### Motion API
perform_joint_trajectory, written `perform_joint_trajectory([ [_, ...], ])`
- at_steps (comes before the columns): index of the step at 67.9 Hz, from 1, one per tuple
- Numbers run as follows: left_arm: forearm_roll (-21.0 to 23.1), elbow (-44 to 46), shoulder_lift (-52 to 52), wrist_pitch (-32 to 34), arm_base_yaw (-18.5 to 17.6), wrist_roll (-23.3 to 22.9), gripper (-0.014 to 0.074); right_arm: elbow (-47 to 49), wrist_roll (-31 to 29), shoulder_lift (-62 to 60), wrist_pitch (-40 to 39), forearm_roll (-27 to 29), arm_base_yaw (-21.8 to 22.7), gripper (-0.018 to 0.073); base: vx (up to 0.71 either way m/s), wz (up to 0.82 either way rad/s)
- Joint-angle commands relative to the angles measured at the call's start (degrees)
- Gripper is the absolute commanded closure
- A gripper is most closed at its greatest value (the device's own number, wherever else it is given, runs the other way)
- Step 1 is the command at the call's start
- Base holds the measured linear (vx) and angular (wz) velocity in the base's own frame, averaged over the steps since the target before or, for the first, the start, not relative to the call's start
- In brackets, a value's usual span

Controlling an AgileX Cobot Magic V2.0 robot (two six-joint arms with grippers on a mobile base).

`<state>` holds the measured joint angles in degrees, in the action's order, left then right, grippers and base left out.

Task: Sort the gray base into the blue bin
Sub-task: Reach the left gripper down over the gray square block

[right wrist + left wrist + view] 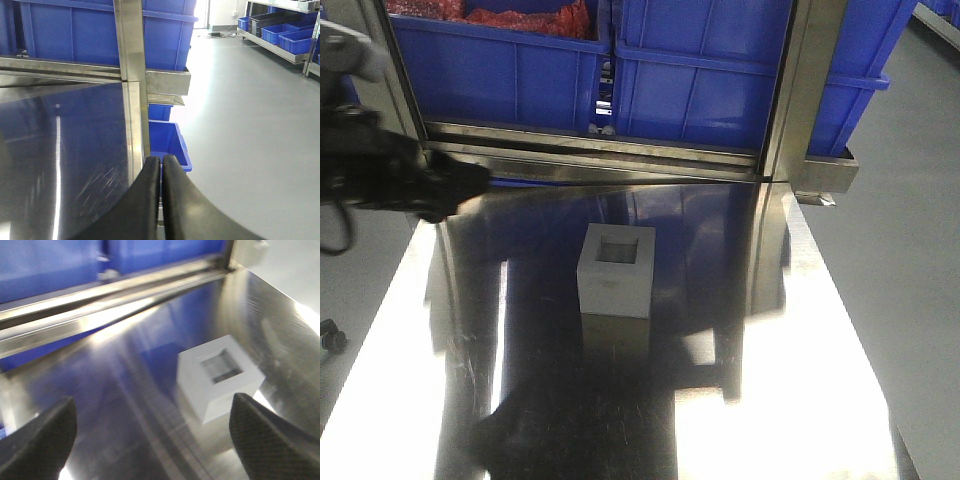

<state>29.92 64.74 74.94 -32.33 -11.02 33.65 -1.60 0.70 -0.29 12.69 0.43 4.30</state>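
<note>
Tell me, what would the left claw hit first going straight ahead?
Most likely the gray block, which sits ahead of the open left claw, off-centre in its gap. The picture is blurry, so it might brush the shiny table first.

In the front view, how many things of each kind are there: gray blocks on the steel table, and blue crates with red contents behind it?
gray base: 1
blue crate with red contents: 1
Total: 2

Steel table (820,400), upright shelf post (800,90)
</note>
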Motion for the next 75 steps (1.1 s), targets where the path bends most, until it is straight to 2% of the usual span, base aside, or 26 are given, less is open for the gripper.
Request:
perform_joint_trajectory([
  [1,-1.4,5.3,4.9,3.4,-3.8,-1.2,-0.0006,-0.1,-0.7,1.0,-4.2,-0.4,0.3,0.0564,0.00,0.00],
  [7,-5.3,8.4,9.8,3.9,-6.9,-5.2,-0.0003,-0.1,-0.7,1.0,-4.2,-0.4,0.3,0.0564,0.00,0.00],
  [16,-9.7,13.9,17.5,3.3,-9.4,-15.1,0.0001,-0.1,-0.7,1.0,-4.2,-0.4,0.3,0.0564,0.00,0.00],
  [20,-10.5,16.6,20.4,1.8,-10.0,-18.4,0.0002,-0.1,-0.7,1.0,-4.2,-0.4,0.3,0.0564,0.00,0.00],
  [30,-10.3,23.7,27.7,-1.4,-10.5,-22.5,0.0002,-0.1,-0.7,1.0,-4.2,-0.4,0.3,0.0564,0.00,0.00],
  [47,-9.8,31.4,35.8,-5.5,-10.6,-26.2,0.0002,-0.1,-0.7,1.0,-4.2,-0.4,0.3,0.0564,0.00,0.00],
  [75,-9.9,32.6,41.2,-6.8,-10.6,-28.4,0.0002,-0.1,-0.7,1.0,-4.2,-0.4,0.3,0.0564,0.00,0.00],
])
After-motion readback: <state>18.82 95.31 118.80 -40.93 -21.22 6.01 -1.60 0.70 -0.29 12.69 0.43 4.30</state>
